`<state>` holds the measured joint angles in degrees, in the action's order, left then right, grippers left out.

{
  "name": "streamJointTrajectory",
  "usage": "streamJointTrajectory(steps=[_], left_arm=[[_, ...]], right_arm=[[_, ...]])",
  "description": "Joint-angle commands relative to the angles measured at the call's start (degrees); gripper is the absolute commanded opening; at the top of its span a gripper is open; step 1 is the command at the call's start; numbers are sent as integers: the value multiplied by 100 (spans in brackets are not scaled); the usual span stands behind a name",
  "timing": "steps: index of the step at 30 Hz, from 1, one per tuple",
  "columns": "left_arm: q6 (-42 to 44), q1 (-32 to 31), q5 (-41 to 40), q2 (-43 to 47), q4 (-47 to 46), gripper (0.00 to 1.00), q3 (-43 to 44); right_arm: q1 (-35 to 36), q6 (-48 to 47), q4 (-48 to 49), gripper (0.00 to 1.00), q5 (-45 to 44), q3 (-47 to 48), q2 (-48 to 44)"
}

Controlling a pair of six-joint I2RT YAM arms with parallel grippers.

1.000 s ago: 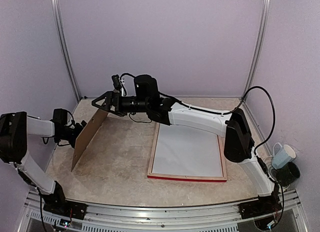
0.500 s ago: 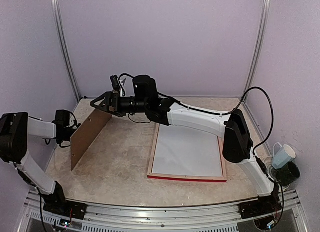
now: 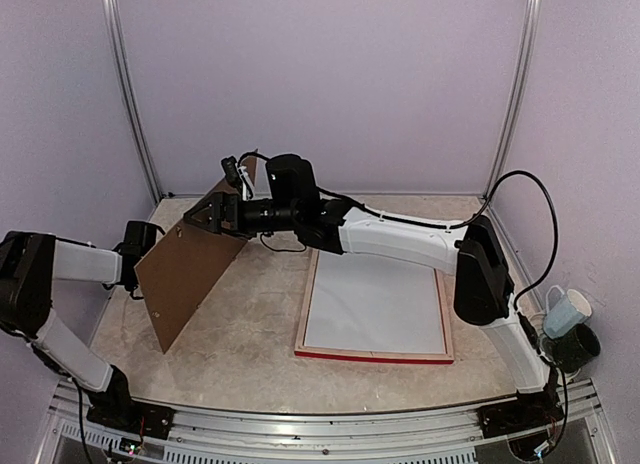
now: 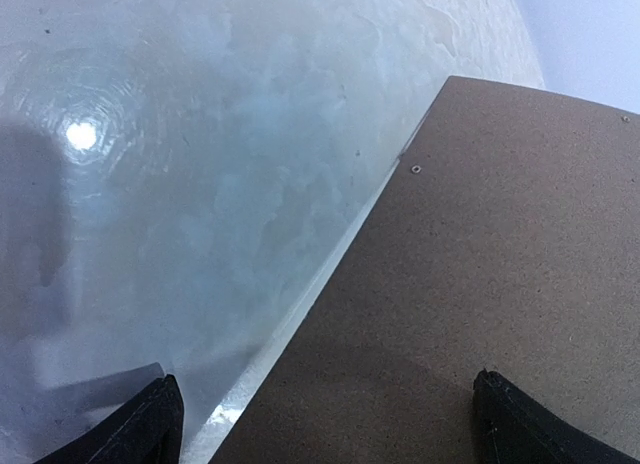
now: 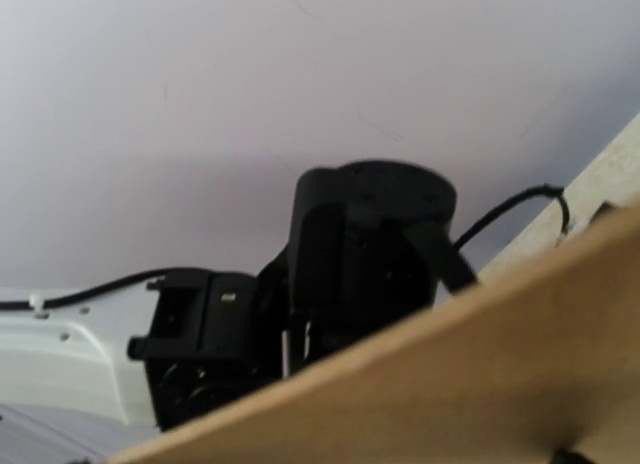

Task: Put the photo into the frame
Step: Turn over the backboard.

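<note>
The frame [image 3: 372, 356] lies flat on the table right of centre, pale wood up and its red face showing along the near edge. A white sheet [image 3: 375, 306] fills it; I cannot tell whether this is the photo's back. A brown backing board [image 3: 190, 274] stands tilted on its lower edge at the left. My right gripper [image 3: 215, 216] is open at the board's top edge. My left gripper [image 4: 325, 404] is open against the board [image 4: 480, 284], its fingertips [image 4: 160, 409] spread wide. In the right wrist view the board [image 5: 450, 384] fills the lower part.
A blue-and-white cup [image 3: 567, 311] sits beside a dark cup in a rack outside the table's right edge. The marble tabletop [image 3: 250, 324] lies between the board and the frame. Pale walls and metal posts [image 3: 130, 94] close in the back and sides.
The board has swung from nearly edge-on to showing its brown face, with its top lifted. The left gripper has shifted right behind it. The right gripper stays at the top edge.
</note>
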<state>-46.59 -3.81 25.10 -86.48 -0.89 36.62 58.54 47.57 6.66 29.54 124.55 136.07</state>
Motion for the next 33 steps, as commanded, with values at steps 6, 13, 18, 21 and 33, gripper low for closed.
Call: streamJointTrajectory(steps=[6,13,18,21,33], left_arm=[[182,-68,31,150,238,99,303],[415,244,-109,294,533,99,760],[530,344,-58,418,568,99,969],[572,343,0,430,575,99,1009],[434,340,448,851,465,99,1046]], right_arm=[[87,-460,-199,99,-493,-63,-365],[109,-505,-329,99,-528,39,-181],[122,-598,-503,99,-588,311,74],[135,-591,-528,99,-573,364,214],[208,-599,-630,99,-529,565,582]])
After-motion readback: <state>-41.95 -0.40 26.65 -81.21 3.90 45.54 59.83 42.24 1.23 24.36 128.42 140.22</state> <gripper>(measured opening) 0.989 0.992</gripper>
